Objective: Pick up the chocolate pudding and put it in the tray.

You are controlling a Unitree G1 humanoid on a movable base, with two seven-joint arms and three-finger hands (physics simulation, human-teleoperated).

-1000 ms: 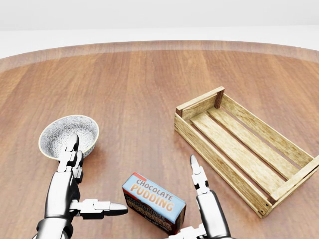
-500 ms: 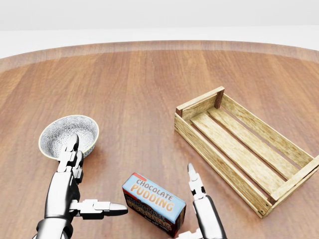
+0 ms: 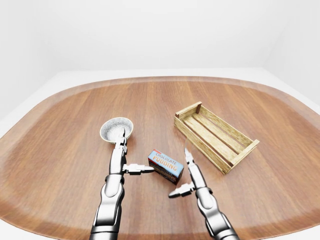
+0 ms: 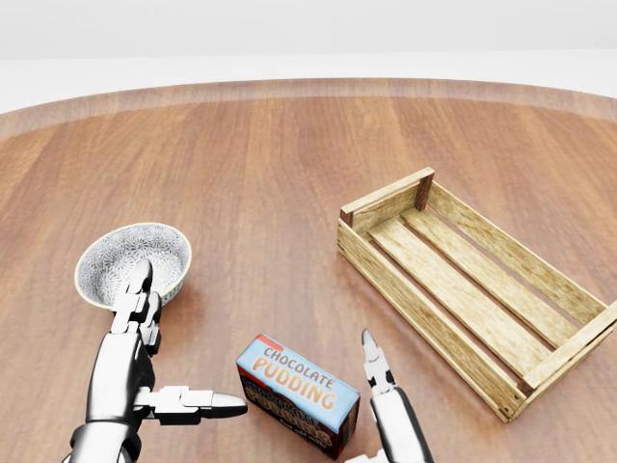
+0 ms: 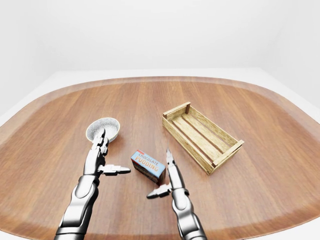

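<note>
Your left hand (image 4: pixel 130 371): its fingers are spread wide apart. Two point up the head view toward the bowl, and the thumb sticks out sideways to the right. It holds nothing

Left thumb tip: it points at the pudding box and stops just beside the box's left end. You cannot tell if it touches

Your right hand (image 3: pixel 192 177): its fingers are also open and apart. One long finger (image 4: pixel 372 359) points up the view, just right of the box. In the left-eye view the thumb sticks out to the left, below the box. It holds nothing

Chocolate pudding (image 4: pixel 297 391): the box lies flat on the table (image 4: pixel 270 174), label up, turned a bit at a slant. It sits between your two hands, near the bottom of the head view. No fingers are closed on it

Tray (image 4: pixel 436 322): a wooden crate with slats, to the right of the box and apart from it. Nothing is inside it

Bowl (image 4: pixel 116 260): a small patterned bowl at the left of the head view, just above your left fingertips. Nothing is inside it
</note>
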